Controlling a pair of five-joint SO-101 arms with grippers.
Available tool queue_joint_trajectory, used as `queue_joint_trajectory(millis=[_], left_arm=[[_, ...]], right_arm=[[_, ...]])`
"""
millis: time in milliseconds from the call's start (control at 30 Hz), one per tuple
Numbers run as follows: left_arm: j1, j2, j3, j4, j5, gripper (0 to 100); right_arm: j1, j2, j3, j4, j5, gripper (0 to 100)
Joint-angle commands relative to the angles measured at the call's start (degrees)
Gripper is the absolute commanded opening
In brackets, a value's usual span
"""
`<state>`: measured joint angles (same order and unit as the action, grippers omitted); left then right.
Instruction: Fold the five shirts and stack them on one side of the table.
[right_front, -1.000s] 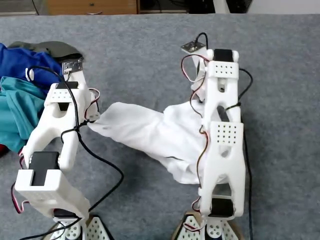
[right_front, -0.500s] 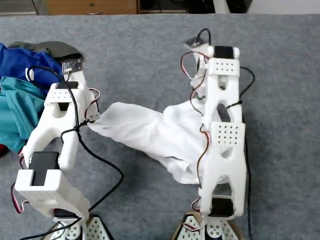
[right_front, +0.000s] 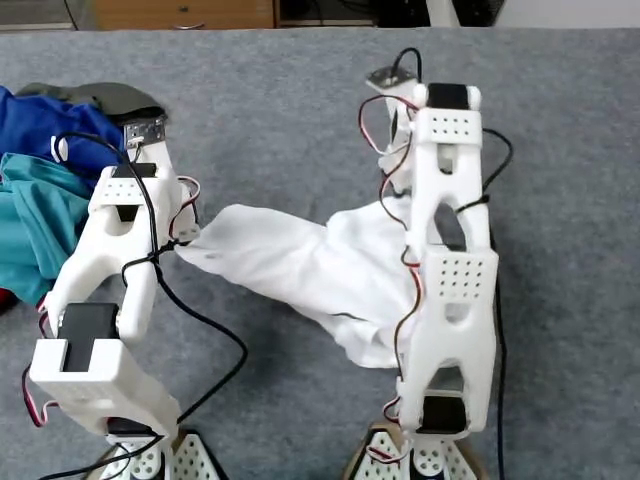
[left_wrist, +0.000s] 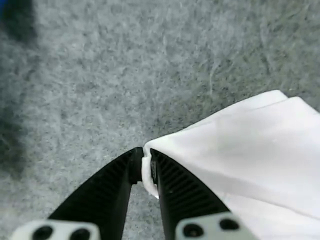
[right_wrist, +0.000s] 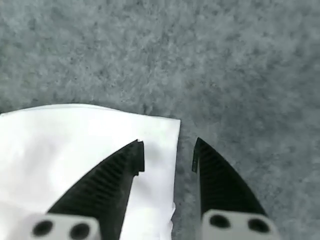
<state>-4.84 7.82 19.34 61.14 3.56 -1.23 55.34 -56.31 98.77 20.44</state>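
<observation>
A crumpled white shirt (right_front: 300, 268) lies spread across the middle of the grey table. My left gripper (left_wrist: 145, 169) is shut on the shirt's left corner (left_wrist: 150, 150), low over the table. My right gripper (right_wrist: 167, 152) is open above the shirt's far right corner (right_wrist: 165, 132); one finger (right_wrist: 127, 162) is over the cloth and the other (right_wrist: 207, 160) is over bare table. In the high view the right arm (right_front: 450, 270) covers that side of the shirt.
A pile of shirts sits at the table's left edge: blue (right_front: 50, 125), teal (right_front: 30, 220) and a dark grey one (right_front: 120, 98). Bare grey table (right_front: 570, 200) stretches to the right and along the far side.
The right arm has risen slightly. The left arm and the shirt have not moved.
</observation>
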Motion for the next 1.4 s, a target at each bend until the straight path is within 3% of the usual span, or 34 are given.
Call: queue_joint_trajectory(millis=[0,567,800,1167,1367], left_arm=[[-0.62,-2.77,-0.53,-0.35,-0.7,2],[-0.62,-2.51,-0.7,-0.35,-0.7,2],[-0.62,-2.51,-0.7,-0.35,-0.79,2],[-0.62,-2.59,-0.7,-0.18,-0.79,2],[-0.88,-3.65,-4.31,3.34,-0.53,2]], right_arm=[[-0.48,0.66,0.4,-1.23,-0.53,17.7],[-0.48,5.23,0.13,-0.35,-0.44,17.2],[-0.48,5.23,0.13,-0.88,-0.35,3.7],[-0.4,5.05,-0.13,-1.32,0.44,2.3],[1.27,5.05,-10.95,-1.58,-1.58,0.3]])
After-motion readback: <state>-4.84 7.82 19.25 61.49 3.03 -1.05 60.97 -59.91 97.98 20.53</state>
